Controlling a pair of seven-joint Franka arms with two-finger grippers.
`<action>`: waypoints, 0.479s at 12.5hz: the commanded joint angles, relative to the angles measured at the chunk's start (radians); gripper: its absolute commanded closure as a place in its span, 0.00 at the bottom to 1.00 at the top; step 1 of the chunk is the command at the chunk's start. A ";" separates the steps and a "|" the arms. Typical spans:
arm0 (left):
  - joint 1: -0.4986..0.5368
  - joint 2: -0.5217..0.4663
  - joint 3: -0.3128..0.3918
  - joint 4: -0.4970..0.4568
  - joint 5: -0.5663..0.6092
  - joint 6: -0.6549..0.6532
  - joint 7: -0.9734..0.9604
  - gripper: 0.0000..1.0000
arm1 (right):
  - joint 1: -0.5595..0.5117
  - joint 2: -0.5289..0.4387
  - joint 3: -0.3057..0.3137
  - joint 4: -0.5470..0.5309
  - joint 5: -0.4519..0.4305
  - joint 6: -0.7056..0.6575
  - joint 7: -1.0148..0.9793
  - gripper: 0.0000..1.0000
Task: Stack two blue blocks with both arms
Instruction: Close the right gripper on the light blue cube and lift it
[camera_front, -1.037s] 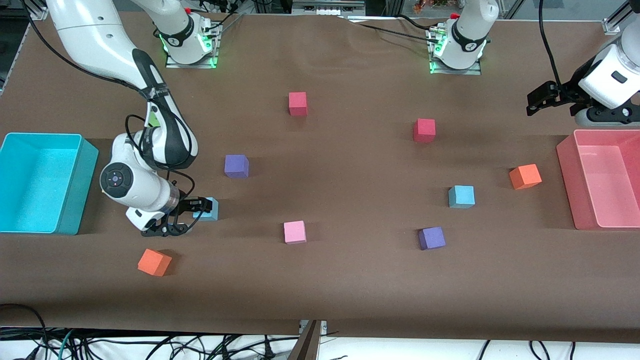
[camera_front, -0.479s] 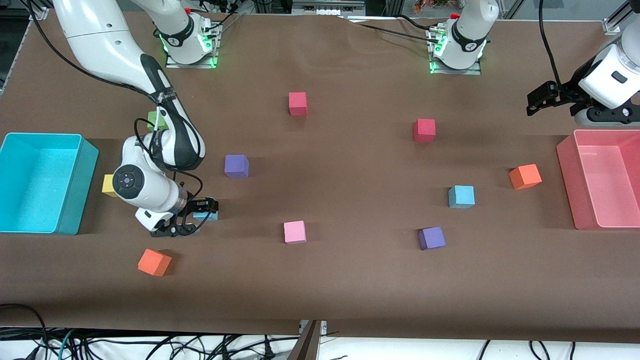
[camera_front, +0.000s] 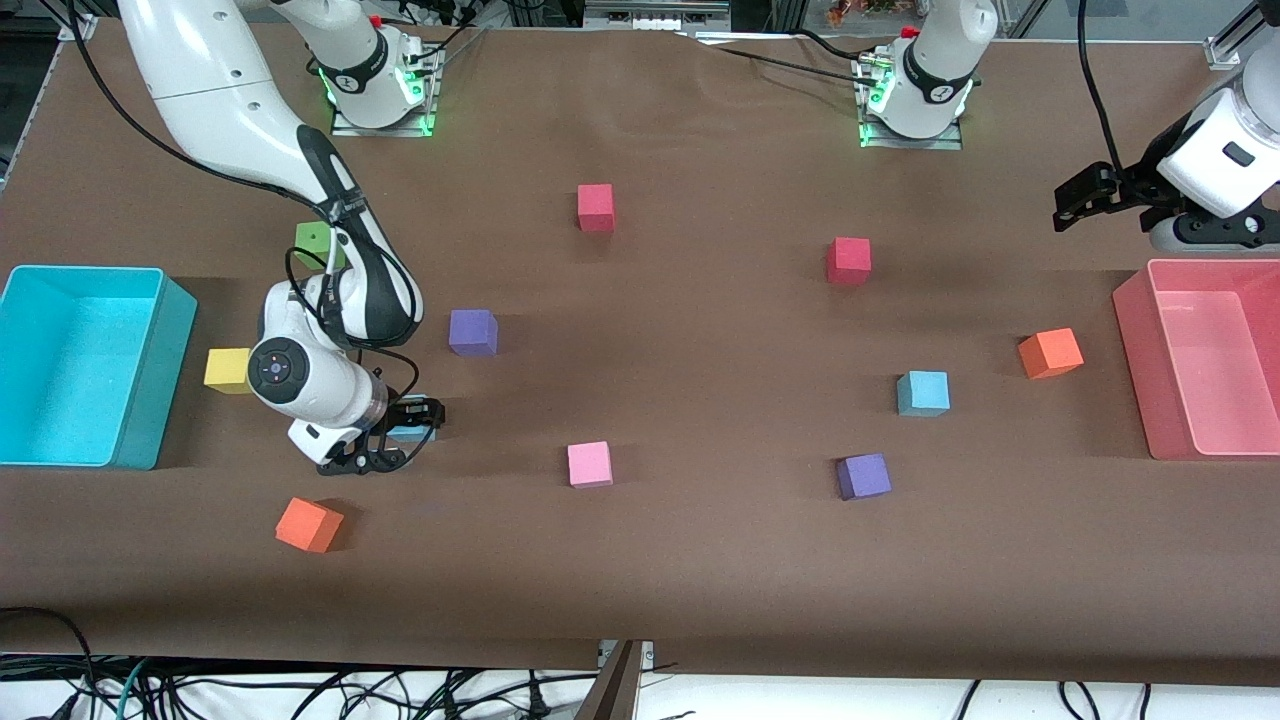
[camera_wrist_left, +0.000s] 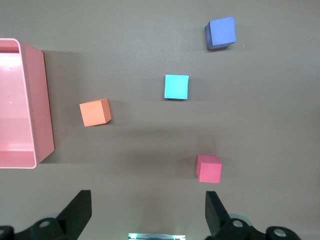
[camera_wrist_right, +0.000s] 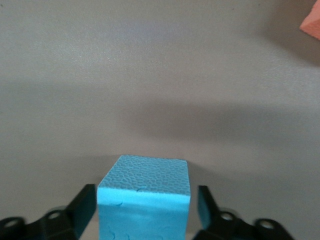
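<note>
Front view, item one: the right gripper (camera_front: 407, 432) is starting to close around a blue block (camera_front: 410, 432), fingers not yet touching its faces, just above the table (camera_front: 700, 560) at the right arm's end. In the right wrist view the block (camera_wrist_right: 144, 200) is sitting between the open fingers (camera_wrist_right: 84, 204) with its front edge projecting past them.

Item two: the second blue block (camera_front: 923, 392) is sitting on the table well apart from the right gripper, toward the left arm's end, between an orange cube (camera_front: 1049, 352) and a purple cube (camera_front: 863, 476).

Item three: the left gripper (camera_front: 1078, 198) is waiting, fingers spread wide and holding nothing, over the table near the pink bin (camera_front: 1130, 320).

Item four, hazards:
- If the grip ends up shallow, the foam may be slipping or rotating during the carry.
- A pink cube (camera_front: 589, 464) and another purple cube (camera_front: 473, 332) are lying near the route; a low pass risks nudging them.
- An off-centre release risks toppling the planned stack.
- Both arms converging on one target later would risk contact between them.
</note>
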 joint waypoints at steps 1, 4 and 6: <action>0.015 -0.004 -0.016 0.005 0.016 -0.013 0.005 0.00 | 0.012 -0.003 -0.008 0.004 -0.007 0.006 -0.008 0.97; 0.013 -0.004 -0.016 0.005 0.017 -0.013 0.005 0.00 | 0.012 -0.029 -0.011 0.013 -0.007 -0.035 -0.013 0.99; 0.015 -0.002 -0.016 0.005 0.017 -0.013 0.005 0.00 | 0.021 -0.072 -0.011 0.045 -0.009 -0.124 -0.007 0.99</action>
